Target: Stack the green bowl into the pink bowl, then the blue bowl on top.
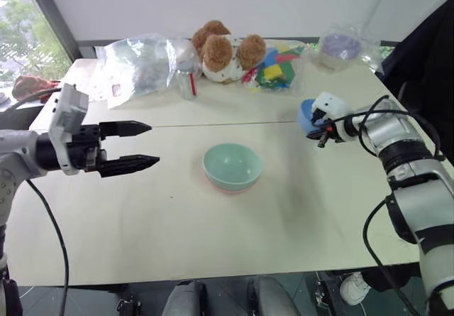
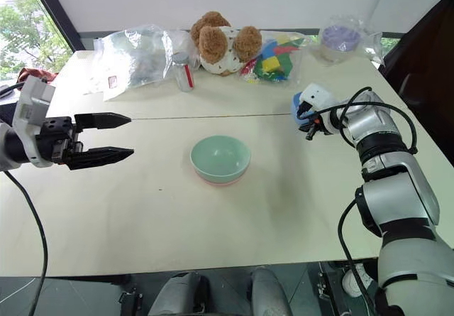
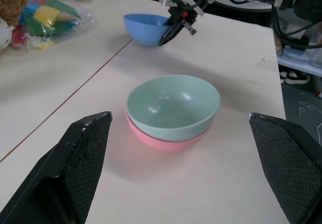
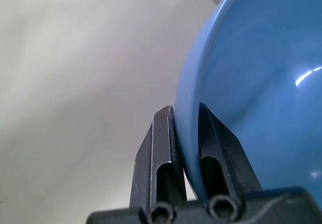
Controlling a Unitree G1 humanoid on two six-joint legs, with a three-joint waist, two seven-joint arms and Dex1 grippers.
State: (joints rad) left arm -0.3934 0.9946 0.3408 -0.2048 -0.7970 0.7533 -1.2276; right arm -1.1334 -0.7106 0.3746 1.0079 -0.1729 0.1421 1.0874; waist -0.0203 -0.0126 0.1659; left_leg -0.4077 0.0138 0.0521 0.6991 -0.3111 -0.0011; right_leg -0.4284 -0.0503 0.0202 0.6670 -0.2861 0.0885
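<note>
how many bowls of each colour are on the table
green bowl: 1
pink bowl: 1
blue bowl: 1
lavender bowl, wrapped in clear plastic: 1
total: 4

Pale mint-green plastic bowl [image 2: 220, 157] nested in salmon-pink plastic bowl [image 2: 216, 180] mid-table, right gripper [image 2: 307, 122] clamped on sky-blue plastic bowl's [image 2: 298, 107] rim right of it, left gripper [image 2: 122, 138] spread wide left of it
</note>
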